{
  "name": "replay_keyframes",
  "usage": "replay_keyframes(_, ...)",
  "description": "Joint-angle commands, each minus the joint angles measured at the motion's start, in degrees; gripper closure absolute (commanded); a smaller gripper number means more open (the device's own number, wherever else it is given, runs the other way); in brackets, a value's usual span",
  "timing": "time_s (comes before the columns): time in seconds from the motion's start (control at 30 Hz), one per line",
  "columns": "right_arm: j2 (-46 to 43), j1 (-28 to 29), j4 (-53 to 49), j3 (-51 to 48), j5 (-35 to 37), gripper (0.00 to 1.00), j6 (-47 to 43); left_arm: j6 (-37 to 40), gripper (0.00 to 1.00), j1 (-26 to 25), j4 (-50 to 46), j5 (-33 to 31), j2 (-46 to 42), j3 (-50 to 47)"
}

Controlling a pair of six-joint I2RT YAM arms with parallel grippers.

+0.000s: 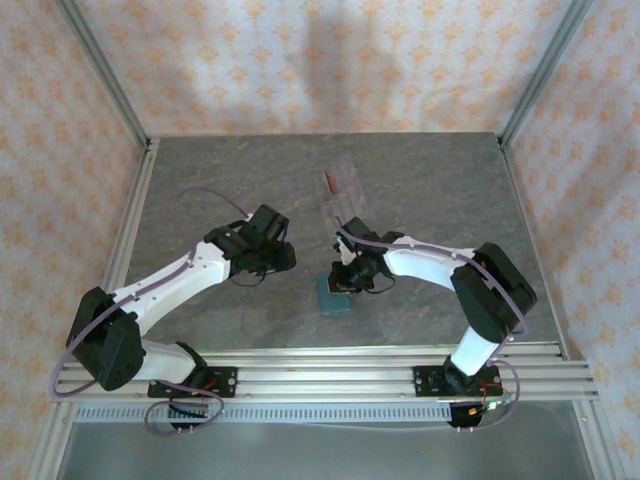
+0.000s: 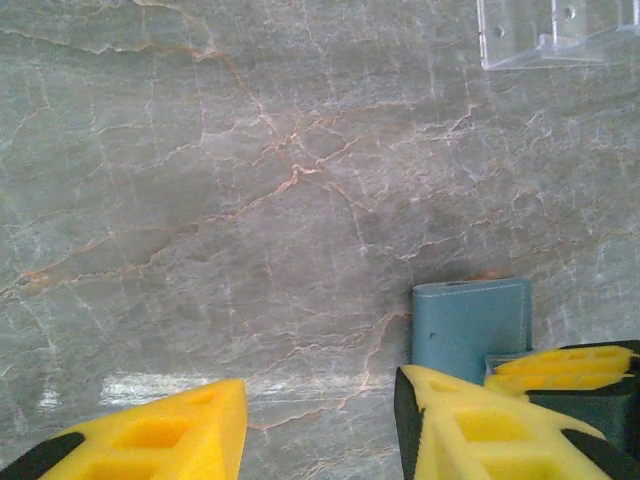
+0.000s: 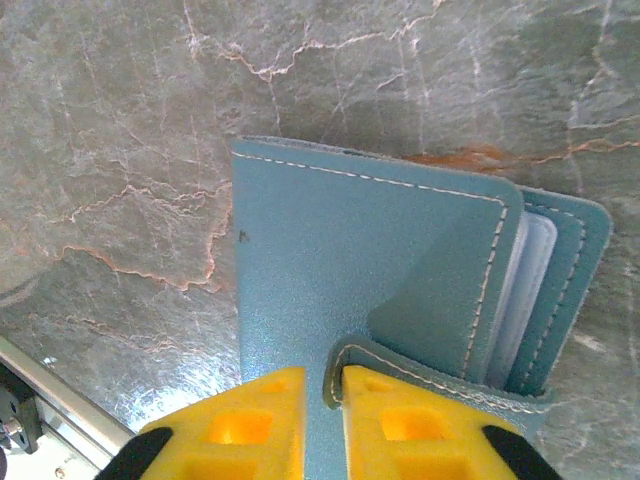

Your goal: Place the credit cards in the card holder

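Card holder [image 1: 335, 297] in the table's [image 1: 450, 180] near half likely needs its flap [image 3: 430, 372] lifted next: right jaws barely parted there, grip unclear; left jaws apart, empty.

Left gripper [image 2: 318, 400] spread over table [image 2: 200, 200]; teal card holder [image 2: 470, 320] beside it.

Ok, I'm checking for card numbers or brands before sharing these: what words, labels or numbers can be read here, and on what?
No text can be read in any view.
Teal card holder: plain stitched cover, no brand or lettering.
Dark red card: too small to read any print.
Clear stand: no marking visible.
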Motion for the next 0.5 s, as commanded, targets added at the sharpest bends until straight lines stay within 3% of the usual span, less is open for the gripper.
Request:
replay_keyframes(0.0, -2.25, -0.50, -2.53, 1.74, 1.69, 0.82, -0.67, 0.82, 0.56, 0.40, -1.32, -1.01, -0.42, -1.62)
replay_keyframes(0.3, -6.06, -1.40, -1.23, 2.31, 2.32, 0.72, -0.84, 1.65, 0.53, 0.58, -1.83, -2.10, -1.06, -1.27)
replay_keyframes(0.47, -13.06, -3.87, 0.55, 0.98, 15.86, 0.56, -1.17, 2.28, 0.35, 0.58, -5.94, -16.24, -4.92, 1.33)
